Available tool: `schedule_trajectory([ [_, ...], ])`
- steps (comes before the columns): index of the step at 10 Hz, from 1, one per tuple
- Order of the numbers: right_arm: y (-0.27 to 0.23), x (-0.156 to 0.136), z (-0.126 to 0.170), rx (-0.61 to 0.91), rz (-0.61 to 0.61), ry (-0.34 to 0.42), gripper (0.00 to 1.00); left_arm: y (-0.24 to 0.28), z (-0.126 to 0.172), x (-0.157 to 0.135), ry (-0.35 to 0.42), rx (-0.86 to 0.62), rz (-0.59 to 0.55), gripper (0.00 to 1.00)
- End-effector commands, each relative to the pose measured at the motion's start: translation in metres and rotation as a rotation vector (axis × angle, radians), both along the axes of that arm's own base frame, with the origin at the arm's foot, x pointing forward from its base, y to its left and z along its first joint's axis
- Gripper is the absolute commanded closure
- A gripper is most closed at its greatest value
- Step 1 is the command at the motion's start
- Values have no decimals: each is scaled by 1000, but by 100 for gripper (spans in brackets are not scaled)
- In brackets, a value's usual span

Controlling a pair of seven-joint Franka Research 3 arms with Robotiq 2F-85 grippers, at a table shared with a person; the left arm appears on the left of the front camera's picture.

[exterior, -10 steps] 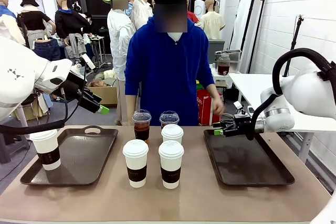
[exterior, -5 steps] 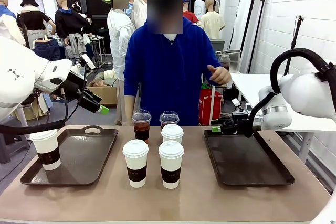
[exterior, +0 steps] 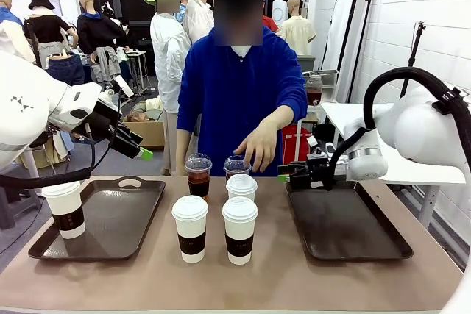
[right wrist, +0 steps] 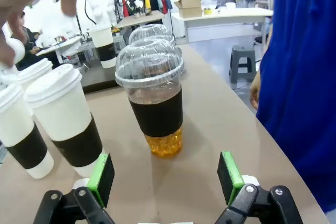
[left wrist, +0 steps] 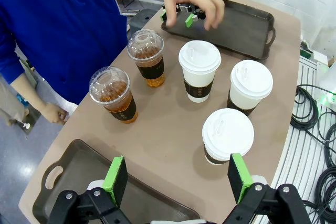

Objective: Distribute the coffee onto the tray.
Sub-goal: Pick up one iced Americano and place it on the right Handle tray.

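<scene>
Three white paper cups (exterior: 190, 228) (exterior: 240, 229) (exterior: 241, 187) with dark bands stand mid-table, with two clear dome-lidded cups of coffee (exterior: 198, 174) (exterior: 236, 165) behind them. A fourth white cup (exterior: 63, 209) stands on the left tray (exterior: 118, 226). My right gripper (exterior: 287, 176) is open, low over the right tray's (exterior: 346, 226) far left corner, pointing at the nearer dome cup (right wrist: 155, 98), which stands ahead of its green pads (right wrist: 101, 178). My left gripper (exterior: 141, 152) hangs open, high above the left tray; ahead of it are the mid-table cups (left wrist: 199, 70). The person's hand (exterior: 257, 145) hovers over the right dome cup.
The person in a blue sweater (exterior: 239, 93) stands at the far edge, directly behind the cups. A white side table (exterior: 353, 119) stands behind my right arm. Cables (left wrist: 315, 129) lie beside the table on the robot's side.
My right gripper has moved left along the tray's far edge toward the dome cups. The person's hand has come down from chest height to over the right dome cup. My left arm has held still.
</scene>
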State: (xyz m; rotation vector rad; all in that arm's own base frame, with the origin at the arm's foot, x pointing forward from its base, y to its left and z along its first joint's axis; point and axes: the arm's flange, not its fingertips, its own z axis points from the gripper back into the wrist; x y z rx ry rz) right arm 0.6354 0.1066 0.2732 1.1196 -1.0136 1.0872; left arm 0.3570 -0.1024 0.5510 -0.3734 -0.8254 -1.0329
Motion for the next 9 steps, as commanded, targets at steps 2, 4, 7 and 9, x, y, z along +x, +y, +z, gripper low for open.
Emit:
schedule_trajectory([
  [2, 35, 8, -2, -13, -1, 22, 0, 2, -2, 2, -1, -12, -16, 0],
  [4, 56, 5, -6, -17, 24, 25, 0, 2, -2, 2, -1, -12, -16, 0],
  [7, 43, 5, -6, -22, 8, 17, 0, 2, -2, 2, -1, -12, -16, 0],
  [9, 21, 0, -3, -24, 1, 6, 0, 2, -2, 2, -1, -12, -16, 0],
])
